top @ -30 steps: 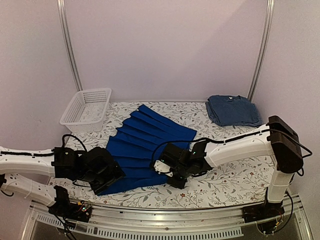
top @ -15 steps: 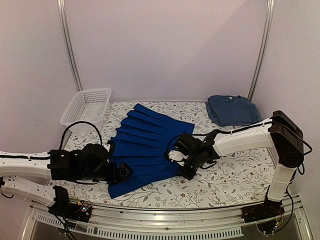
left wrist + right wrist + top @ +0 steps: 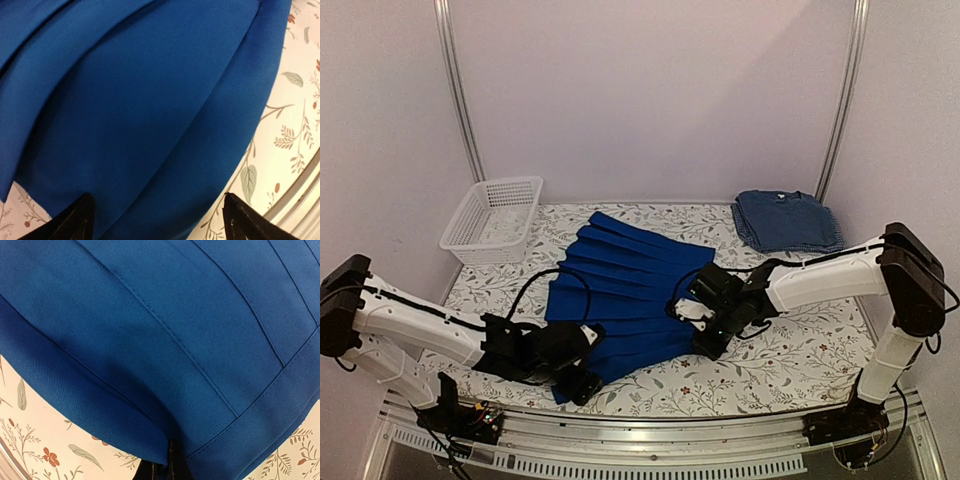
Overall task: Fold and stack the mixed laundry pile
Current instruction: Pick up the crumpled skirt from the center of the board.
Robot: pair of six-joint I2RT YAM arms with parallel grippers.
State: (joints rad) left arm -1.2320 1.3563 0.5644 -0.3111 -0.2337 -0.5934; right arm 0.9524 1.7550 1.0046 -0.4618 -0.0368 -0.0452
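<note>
A bright royal-blue pleated garment (image 3: 620, 285) lies spread in the middle of the floral table. My right gripper (image 3: 705, 328) is at its right edge, shut on the garment's banded hem (image 3: 165, 330), and the cloth bunches right at the fingertips (image 3: 170, 462). My left gripper (image 3: 582, 375) hovers low over the garment's near-left corner. It is open, its dark fingers (image 3: 80, 215) spread wide over the blue cloth (image 3: 140, 100) and gripping nothing. A folded stack of dark blue garments (image 3: 786, 220) rests at the back right.
A white mesh basket (image 3: 492, 218) stands at the back left corner. The table's near edge with its metal rail (image 3: 650, 440) runs just below the left gripper. Vertical metal posts (image 3: 458, 90) rise at the back.
The right gripper has drawn the blue garment to the right. The left arm has swung right along the near edge to the garment's near corner, its fingers narrowing slightly.
</note>
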